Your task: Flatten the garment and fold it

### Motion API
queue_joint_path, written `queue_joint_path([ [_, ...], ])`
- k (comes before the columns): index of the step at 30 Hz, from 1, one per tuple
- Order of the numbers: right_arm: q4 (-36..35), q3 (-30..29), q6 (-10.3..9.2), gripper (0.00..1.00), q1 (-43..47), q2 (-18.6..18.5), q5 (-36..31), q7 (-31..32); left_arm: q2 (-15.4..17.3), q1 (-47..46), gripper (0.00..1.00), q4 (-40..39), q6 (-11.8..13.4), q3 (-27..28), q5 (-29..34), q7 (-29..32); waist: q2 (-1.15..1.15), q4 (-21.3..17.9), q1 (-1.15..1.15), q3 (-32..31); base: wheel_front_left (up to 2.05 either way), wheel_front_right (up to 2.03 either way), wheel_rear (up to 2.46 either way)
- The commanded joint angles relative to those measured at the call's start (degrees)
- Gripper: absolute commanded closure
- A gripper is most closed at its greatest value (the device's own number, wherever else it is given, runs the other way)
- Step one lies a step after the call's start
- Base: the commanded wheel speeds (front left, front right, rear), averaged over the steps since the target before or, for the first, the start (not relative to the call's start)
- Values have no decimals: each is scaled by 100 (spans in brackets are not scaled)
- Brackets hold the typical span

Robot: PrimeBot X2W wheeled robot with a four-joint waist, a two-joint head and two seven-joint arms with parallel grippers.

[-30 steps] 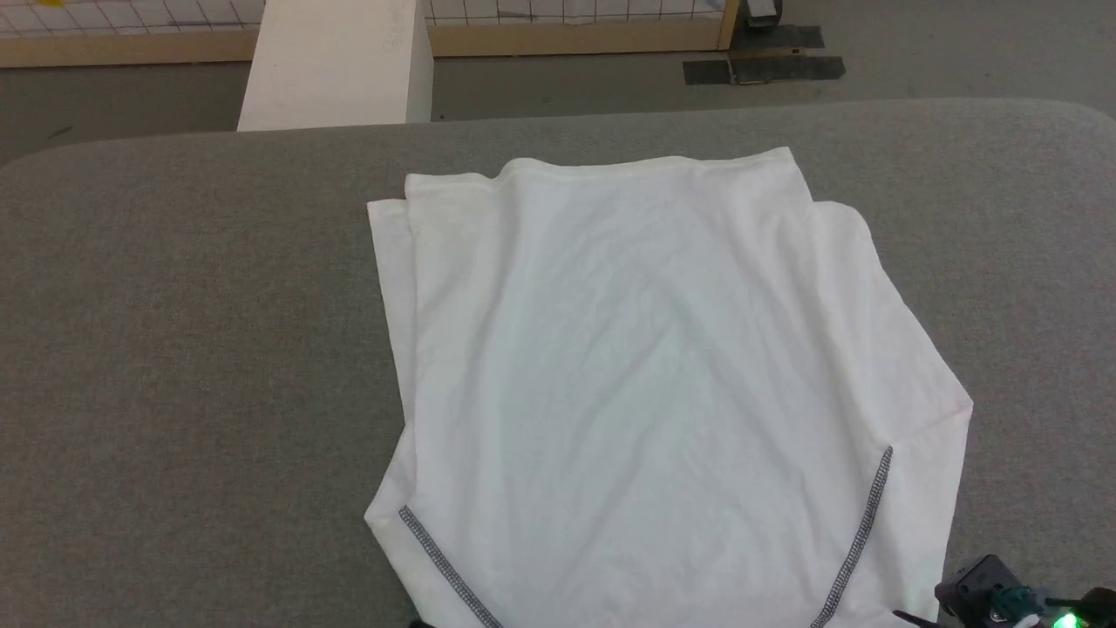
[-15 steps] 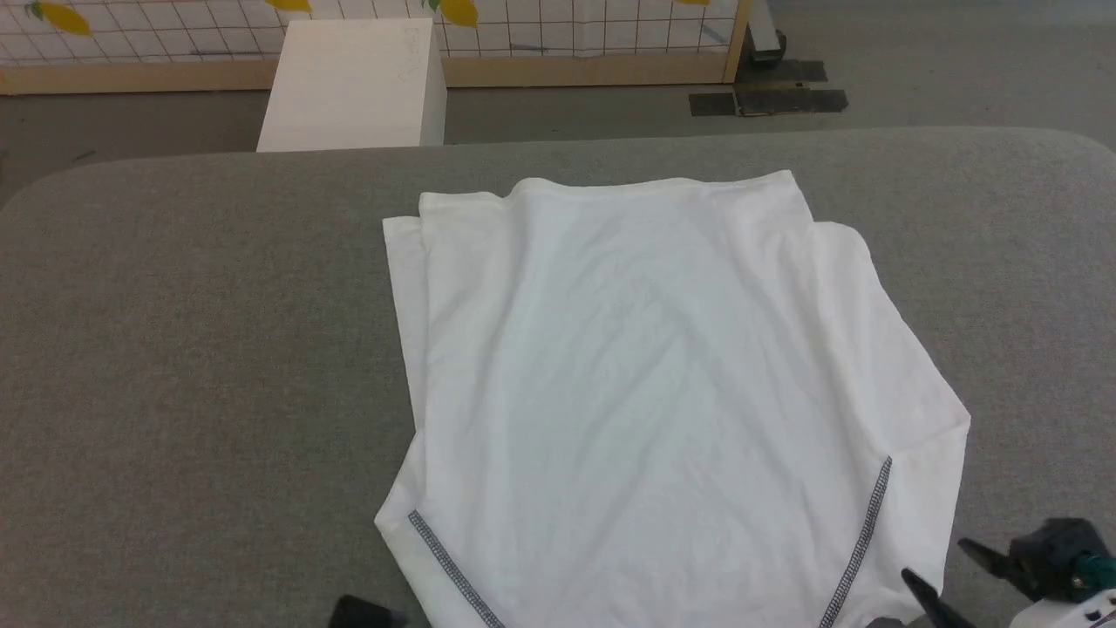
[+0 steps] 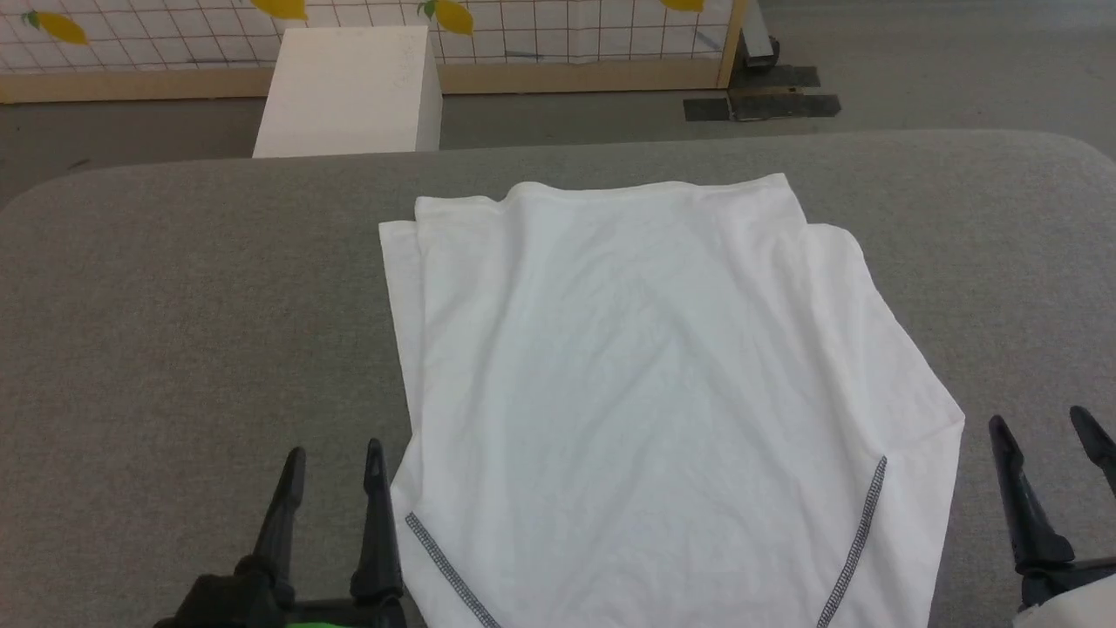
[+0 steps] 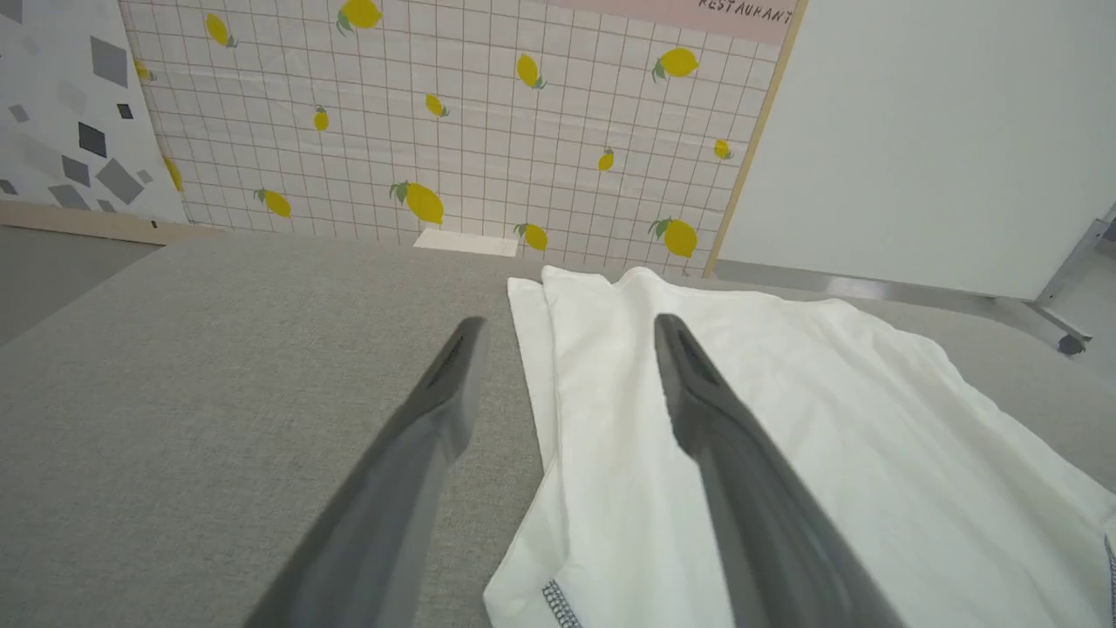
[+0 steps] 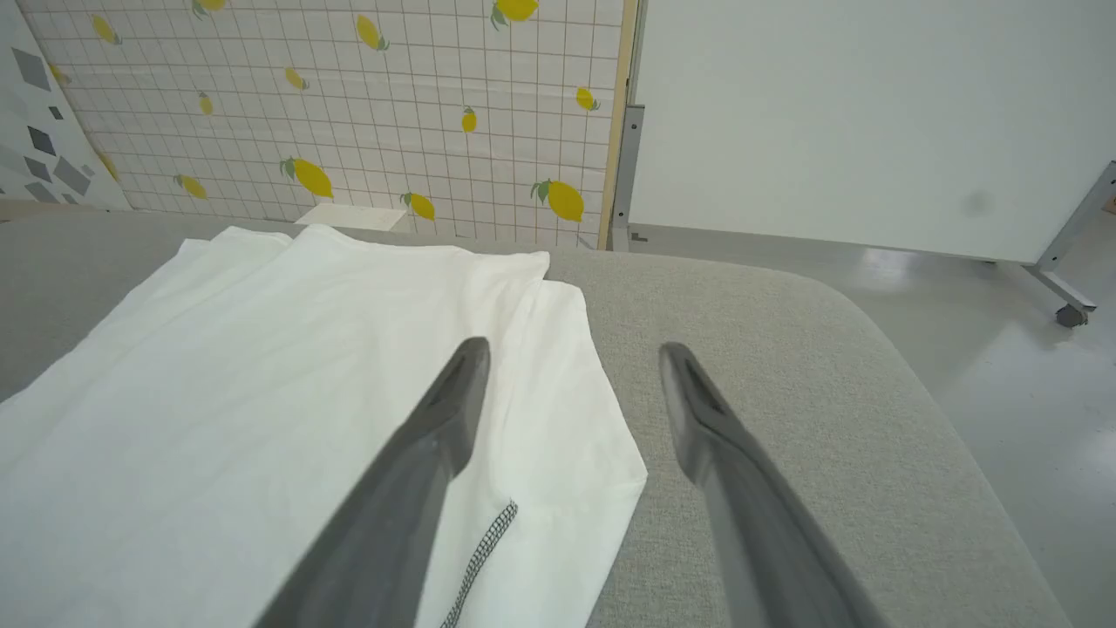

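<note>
Your garment (image 3: 645, 392) lies mostly flat on desk (image 3: 174, 305), just right of left hand (image 3: 335, 450), just left of right hand (image 3: 1039, 419). Both hands released, gripping nothing. Side edges look folded in already. Judge cross fold left for you, plus light wrinkles.

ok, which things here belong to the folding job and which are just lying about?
Job: thin white fabric garment with grey stitched trim; left gripper and right gripper, both open; grey fabric-topped table under it.
Lying about: white rectangular box beyond the table; lemon-print grid panel; dark floor tape.
</note>
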Motion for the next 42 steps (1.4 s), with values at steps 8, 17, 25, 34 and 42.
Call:
queue_joint_path([
  [8,326,-37,-9,0,-266,821,-761,-814,-818,-180,0,562,6,301,152,-567,0,-34,0,71,0,0,0],
  [17,278,123,-9,0,-587,899,-924,-827,134,-1448,0,611,-487,560,621,356,0,5,0,521,0,0,0],
  [25,121,248,-9,0,-954,789,-837,-738,999,-3673,0,1205,-1494,604,278,2449,0,-48,0,1201,0,0,0],
  [34,52,322,-9,0,-1294,611,-698,-720,1168,-5301,0,2493,-2088,569,-338,3926,0,-259,0,2108,0,0,0],
  [42,144,344,-9,0,-1498,483,-592,-768,1204,-5687,0,3006,-2189,425,-404,4435,0,-441,0,2439,0,0,0],
])
